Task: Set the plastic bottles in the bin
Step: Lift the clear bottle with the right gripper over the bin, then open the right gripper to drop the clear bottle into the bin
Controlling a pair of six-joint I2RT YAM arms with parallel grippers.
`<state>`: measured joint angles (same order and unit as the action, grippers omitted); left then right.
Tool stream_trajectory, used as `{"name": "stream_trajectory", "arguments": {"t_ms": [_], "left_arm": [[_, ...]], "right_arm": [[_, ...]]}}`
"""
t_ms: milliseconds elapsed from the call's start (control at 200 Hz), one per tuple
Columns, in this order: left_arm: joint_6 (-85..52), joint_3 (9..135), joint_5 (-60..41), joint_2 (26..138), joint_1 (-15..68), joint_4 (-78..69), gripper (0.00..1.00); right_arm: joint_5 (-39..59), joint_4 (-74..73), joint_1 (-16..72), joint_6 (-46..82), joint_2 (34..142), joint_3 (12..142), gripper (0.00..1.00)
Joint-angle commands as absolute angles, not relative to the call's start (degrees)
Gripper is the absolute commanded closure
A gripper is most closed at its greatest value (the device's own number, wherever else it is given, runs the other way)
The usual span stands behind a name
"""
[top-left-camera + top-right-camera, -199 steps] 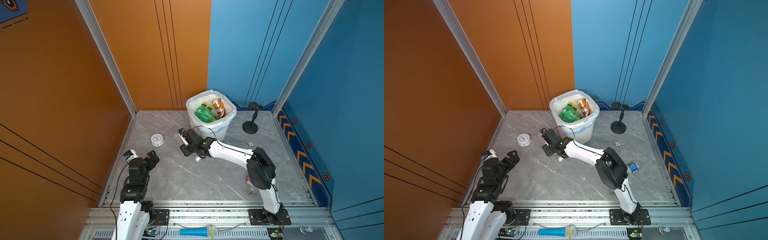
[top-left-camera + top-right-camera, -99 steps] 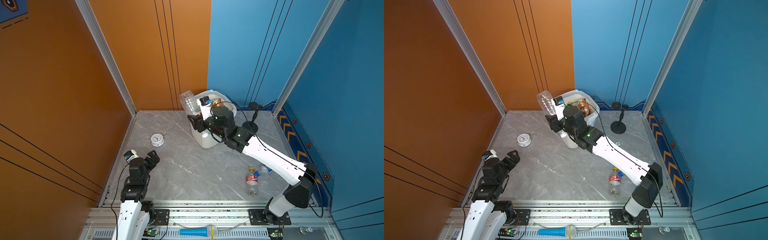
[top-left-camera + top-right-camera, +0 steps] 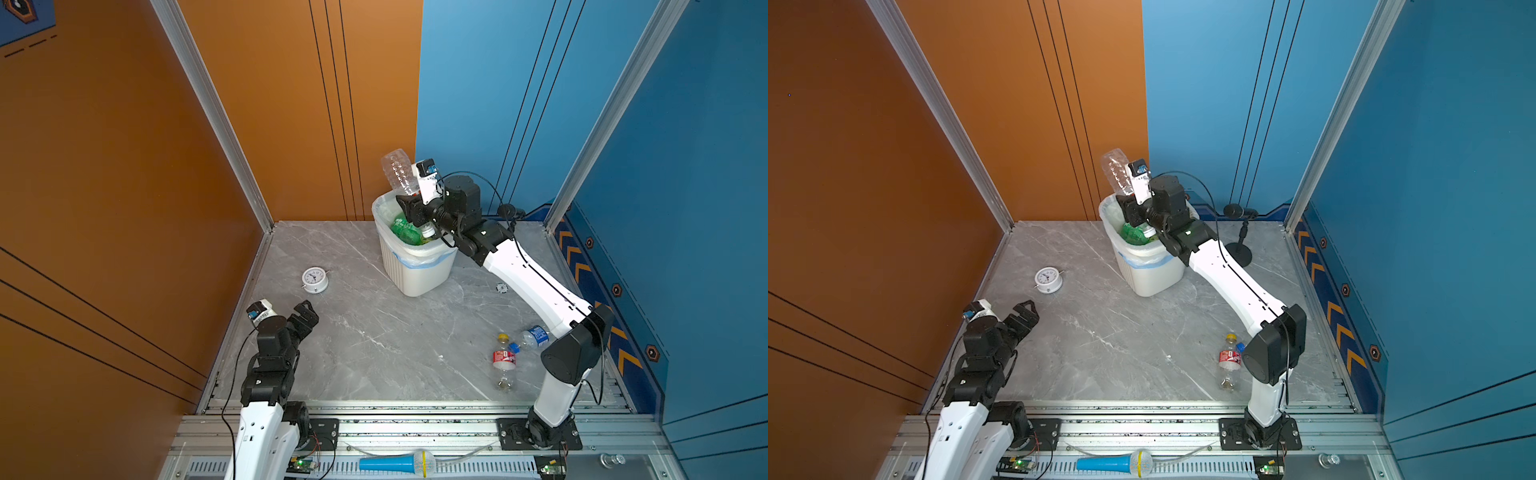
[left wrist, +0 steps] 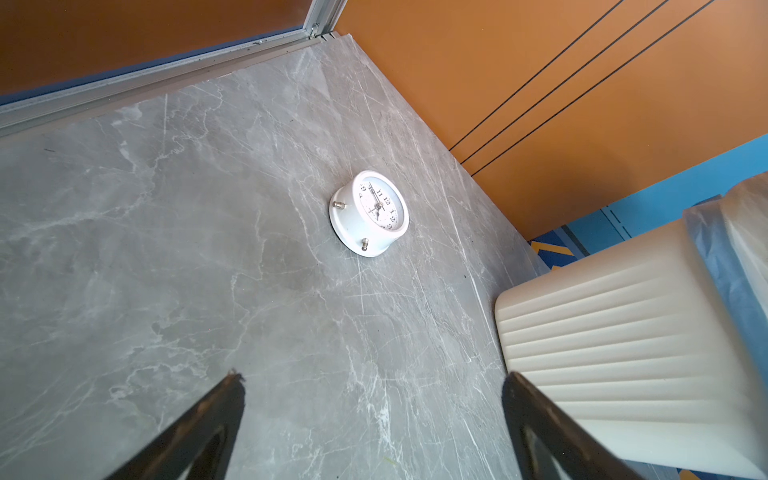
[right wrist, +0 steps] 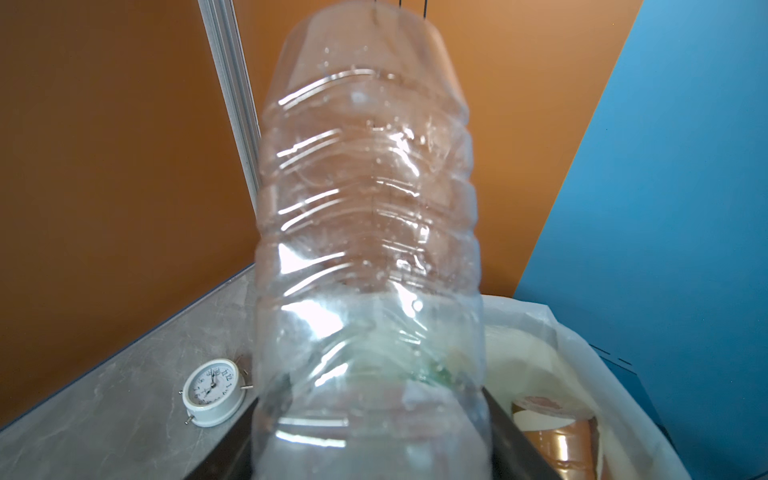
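Bottle poised over bin.
Right jaws clamp it base-up above the opening, ready for dropping; left jaws gape idle, well apart from bin.

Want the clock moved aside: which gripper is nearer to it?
Left. The left gripper sits open close to the clock; the right gripper holds a clear bottle over the bin, farther off.

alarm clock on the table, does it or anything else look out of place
Yes. The white alarm clock lies on its back, face up, feet sticking sideways, rather than standing. Two plastic bottles lie tipped over beside the right arm: a red-labelled bottle and a blue-labelled bottle, not yet in the bin.
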<state>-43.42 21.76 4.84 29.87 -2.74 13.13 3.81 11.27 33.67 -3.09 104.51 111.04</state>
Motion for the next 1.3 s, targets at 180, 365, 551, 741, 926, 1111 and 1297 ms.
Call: {"name": "stream_trajectory", "arguments": {"t_ms": [180, 365, 551, 741, 926, 1111, 1297], "left_arm": [[-43.76, 23.12, 3.16, 32.16, -3.32, 11.59, 0.02], [-44.03, 23.04, 2.88, 32.77, -3.34, 11.40, 0.02], [-44.12, 23.41, 2.02, 33.55, -3.31, 11.43, 0.02], [-44.81, 23.48, 0.02, 36.39, -2.84, 6.91, 0.02], [-44.96, 24.90, -0.71, 41.00, 0.32, 5.28, 0.02], [-45.35, 26.74, 3.92, 44.70, 9.99, 3.19, 0.02], [-47.36, 29.89, 10.68, 52.43, 24.85, 0.91, 0.02]], "right_arm": [[11.56, 22.61, 30.79, -15.51, 109.13, 119.64, 0.38], [8.95, 25.64, 30.14, -18.39, 111.46, 121.43, 0.27], [1.39, 25.54, 29.17, -16.68, 109.69, 120.60, 0.00], [-1.83, 13.42, 28.91, -7.22, 96.70, 105.97, 0.00], [-2.53, 1.59, 28.35, 3.43, 78.77, 80.88, 0.00], [-7.39, 1.60, 26.85, 13.14, 64.19, 60.51, 0.00], [-10.07, 12.34, 20.61, 22.11, 56.60, 52.44, 0.00]]}}
